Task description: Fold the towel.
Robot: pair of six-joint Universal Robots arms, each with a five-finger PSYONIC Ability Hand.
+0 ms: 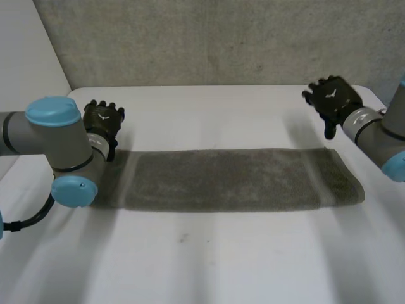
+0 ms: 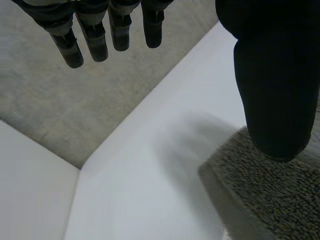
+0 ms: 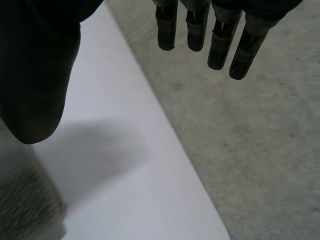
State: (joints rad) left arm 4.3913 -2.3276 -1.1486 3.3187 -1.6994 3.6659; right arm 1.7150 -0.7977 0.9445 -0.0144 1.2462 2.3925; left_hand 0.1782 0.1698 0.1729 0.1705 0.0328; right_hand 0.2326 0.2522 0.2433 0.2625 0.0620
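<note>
Head view: the towel [image 1: 234, 179] lies flat in a long strip on the worktop [image 1: 209, 114]. Near its ends, the left robot hand [image 1: 103, 121] and the right robot hand [image 1: 333, 98] hang with straight fingers, holding nothing.

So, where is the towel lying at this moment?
In the head view the towel lies as a long flat strip across the middle of the white table, its far corners near the open left hand and right hand.
</note>
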